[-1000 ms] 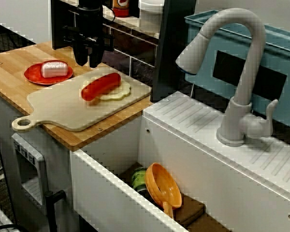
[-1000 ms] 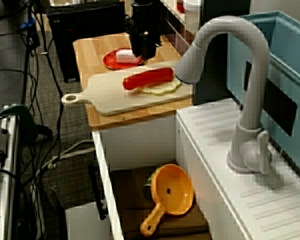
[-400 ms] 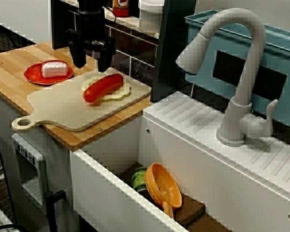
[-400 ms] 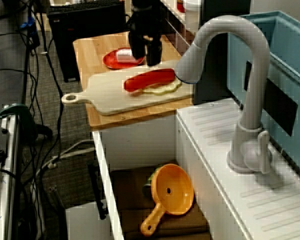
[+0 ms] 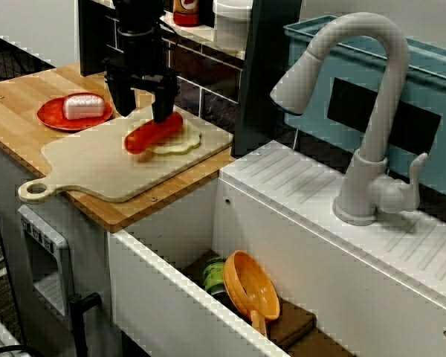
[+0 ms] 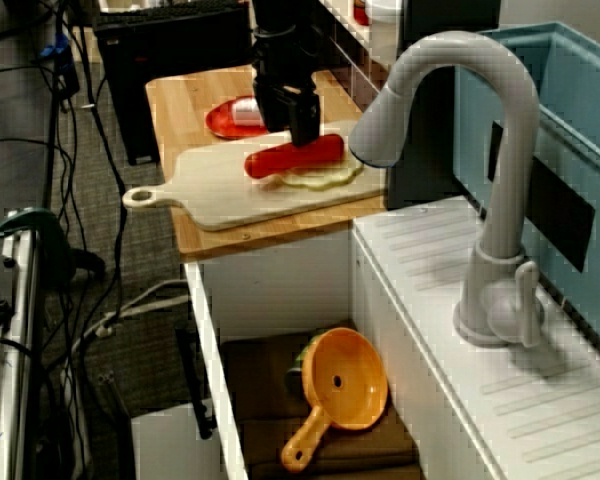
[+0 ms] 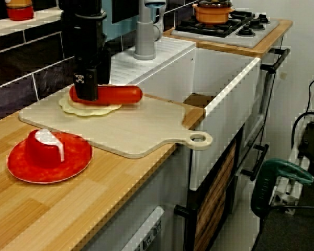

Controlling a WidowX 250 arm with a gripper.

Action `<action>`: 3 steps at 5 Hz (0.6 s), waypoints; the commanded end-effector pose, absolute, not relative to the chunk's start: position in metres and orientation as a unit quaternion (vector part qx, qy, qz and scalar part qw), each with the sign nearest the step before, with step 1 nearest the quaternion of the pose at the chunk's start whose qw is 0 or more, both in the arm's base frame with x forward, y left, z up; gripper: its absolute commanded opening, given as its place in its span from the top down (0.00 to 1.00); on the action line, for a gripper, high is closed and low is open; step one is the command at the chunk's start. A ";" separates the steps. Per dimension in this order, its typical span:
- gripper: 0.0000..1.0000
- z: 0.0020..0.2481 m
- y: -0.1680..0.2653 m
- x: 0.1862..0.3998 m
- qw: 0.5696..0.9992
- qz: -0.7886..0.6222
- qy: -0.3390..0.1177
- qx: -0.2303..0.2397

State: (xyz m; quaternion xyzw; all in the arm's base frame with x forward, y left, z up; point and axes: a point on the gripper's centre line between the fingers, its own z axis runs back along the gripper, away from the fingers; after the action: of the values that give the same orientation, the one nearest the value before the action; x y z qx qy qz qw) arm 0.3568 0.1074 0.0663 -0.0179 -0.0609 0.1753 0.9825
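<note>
In the view facing the faucet, the black tool (image 5: 142, 115) stands low over the cutting board (image 5: 97, 167), its two fingers spread wide. The red sausage (image 5: 154, 132) lies under the right one, slanting across the board. It is smooth, glossy and round-ended, and rests on a pale, wavy-edged slice (image 5: 182, 141). Whether the fingers touch the sausage cannot be told here. A red plate (image 5: 53, 116) carrying a white-and-red piece (image 5: 84, 105) sits just beside the board on the wooden bench (image 5: 15, 104). An orange strainer (image 5: 256, 286) lies down in the sink.

In the view from above the sink, the tool (image 6: 288, 130) is above the sausage (image 6: 295, 157) near its middle, jaws apart, one finger over it and the other beyond its far side. The sausage lies towards the far end of the board (image 6: 230, 200), away from the handle, with the pale slice (image 6: 330, 178) showing under its right half.

In the view along the bench, the tool (image 7: 89, 90) hides the left end of the sausage (image 7: 118, 94), with one finger (image 7: 86, 88) down in front of it. The sausage lies flat on the slice (image 7: 89, 109), at the back of the board (image 7: 131, 130).
</note>
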 end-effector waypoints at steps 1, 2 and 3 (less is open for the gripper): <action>0.00 0.091 0.106 0.361 0.978 0.182 -0.099 -0.010; 0.00 0.083 0.103 0.360 0.977 0.188 -0.098 -0.004; 0.00 0.073 0.101 0.362 0.976 0.195 -0.099 0.004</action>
State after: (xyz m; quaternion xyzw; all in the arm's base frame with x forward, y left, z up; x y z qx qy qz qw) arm 0.3586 0.0969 0.0546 0.0014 -0.0729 0.1948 0.9781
